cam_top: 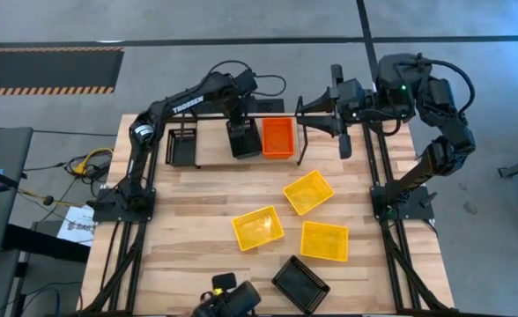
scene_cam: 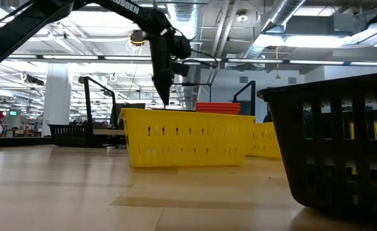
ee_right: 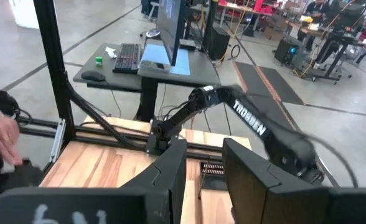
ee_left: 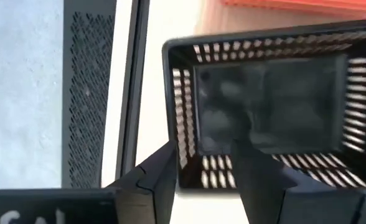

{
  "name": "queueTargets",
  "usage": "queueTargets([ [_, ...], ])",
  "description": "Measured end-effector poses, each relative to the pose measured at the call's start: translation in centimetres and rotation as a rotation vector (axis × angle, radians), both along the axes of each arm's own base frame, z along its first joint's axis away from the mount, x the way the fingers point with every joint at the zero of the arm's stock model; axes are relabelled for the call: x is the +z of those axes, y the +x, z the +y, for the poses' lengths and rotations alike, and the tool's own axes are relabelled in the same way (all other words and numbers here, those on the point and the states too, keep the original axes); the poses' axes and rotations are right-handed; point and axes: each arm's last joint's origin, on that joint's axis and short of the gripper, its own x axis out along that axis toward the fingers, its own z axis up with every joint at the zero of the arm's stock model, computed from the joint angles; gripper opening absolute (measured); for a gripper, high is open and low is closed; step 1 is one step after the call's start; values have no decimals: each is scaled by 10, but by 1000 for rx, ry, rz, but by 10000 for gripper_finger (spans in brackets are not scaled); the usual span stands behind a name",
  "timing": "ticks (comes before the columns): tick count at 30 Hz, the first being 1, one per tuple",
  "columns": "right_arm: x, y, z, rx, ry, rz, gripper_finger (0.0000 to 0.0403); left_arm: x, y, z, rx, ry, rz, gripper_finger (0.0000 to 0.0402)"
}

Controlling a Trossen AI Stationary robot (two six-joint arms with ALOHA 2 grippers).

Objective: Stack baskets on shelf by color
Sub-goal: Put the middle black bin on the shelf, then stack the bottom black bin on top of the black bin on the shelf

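While the table [cam_top: 197,189] carries most of the unsorted stock, work at this moment centres on the shelf [cam_top: 213,165] along its far edge. Three stations are in use there: a black basket [cam_top: 181,145] at the left end, a second black basket [cam_top: 244,139] in the middle under the left arm, and a red-orange basket [cam_top: 277,136] just beside it on the right.

The step in hand appears to be the release of the middle black basket. In the left wrist view the left gripper [ee_left: 206,169] has its fingers parted above that basket [ee_left: 264,106], clear of its walls, with a visible gap, so the grip looks let go and not clamped.

The right gripper [cam_top: 343,119] waits above the shelf's right end, raised and pointing across the table; its fingers stand partly apart on nothing.

Still loose on the table are three yellow baskets [cam_top: 308,191], [cam_top: 258,227], [cam_top: 324,240] and one black basket [cam_top: 299,283] near the front edge.

The next move likely calls for lifting the left arm farther up, away from the basket.
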Motion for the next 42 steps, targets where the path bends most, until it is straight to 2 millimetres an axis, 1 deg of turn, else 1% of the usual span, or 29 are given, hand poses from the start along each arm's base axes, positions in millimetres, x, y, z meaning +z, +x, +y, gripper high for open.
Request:
queueTargets([
  [3,-6,-1,-1,-15,30,66,124,27,-5,-6,35,-36,-10,140],
  [6,-17,-5,-4,-88,123,175,124,57,-12,-14,58,-102,-54,140],
  [9,-34,-6,-6,-175,262,348,124,84,-21,-23,57,-148,-126,140],
  [12,-57,-4,-5,-291,429,570,124,103,-35,-38,26,-162,-175,140],
  [14,-68,10,-2,-338,538,615,124,116,-45,-46,22,-144,-193,140],
  [17,-86,28,8,-252,661,726,124,136,-58,-59,6,-101,-238,140],
  [18,-95,36,14,-255,694,778,124,142,-62,-63,-3,-88,-253,140],
  [19,-102,38,19,-274,726,826,124,148,-66,-67,-7,-76,-270,140],
  [20,-115,45,24,-303,748,889,124,154,-70,-70,-11,-64,-285,140],
  [22,-140,63,38,-318,789,985,124,163,-76,-76,-29,-39,-313,140],
  [24,-163,71,50,-402,824,1099,124,168,-81,-81,-47,-23,-326,140],
  [27,-199,76,76,-523,871,1256,124,175,-88,-85,-71,-2,-341,140],
  [29,-223,83,96,-582,918,1316,124,177,-90,-87,-83,7,-345,140],
  [32,-252,84,127,-672,948,1401,124,177,-90,-87,-83,4,-347,140],
  [37,-282,92,182,-698,1028,1389,124,178,-90,-89,-59,-17,-358,140],
  [42,-306,93,230,-759,1054,1278,124,178,-89,-90,-50,-31,-365,140],
])
